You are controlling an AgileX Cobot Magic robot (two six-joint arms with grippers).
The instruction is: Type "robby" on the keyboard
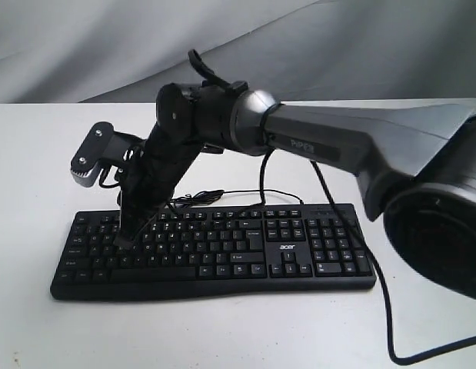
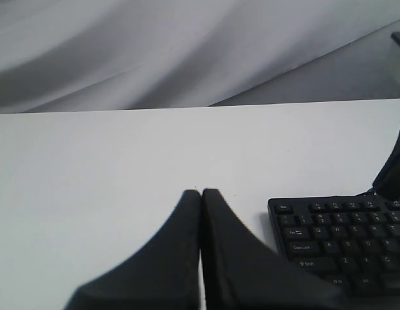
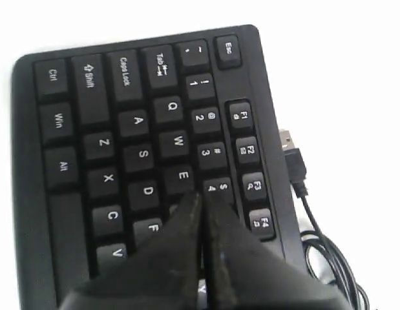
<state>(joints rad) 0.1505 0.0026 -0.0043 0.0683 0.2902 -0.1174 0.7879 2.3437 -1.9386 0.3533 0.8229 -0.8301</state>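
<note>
You have the keyboard [image 1: 214, 246] lying flat on the white counter [image 1: 38, 154], lower centre of the exterior frame, long side running across the frame. It's wide, black and full-size, with small white legends, a number pad at its right end and the acer logo [image 1: 284, 247] just left of that pad. A thin black cable [image 1: 245, 192] loops on the counter behind the top edge, and in the right wrist view it ends in a loose USB plug [image 3: 291, 145] lying beside the F-key row. Your right arm reaches in from the right edge of the exterior frame and bends down over the keyboard's left half. The right pincer [image 1: 124, 244] points steeply down there, fingers pressed together, gripping nothing. In the right wrist view the right pincer [image 3: 201, 197] has its tip just beside the E and 4 keys; the key under the tip is hidden, so you can't tell if it's pressed. The left pincer [image 2: 201, 192] is also closed tight and empty, over bare counter, apart from the keyboard's left end [image 2: 342, 242], where Caps Lock and Shift are readable. White cloth hangs behind the counter.
</note>
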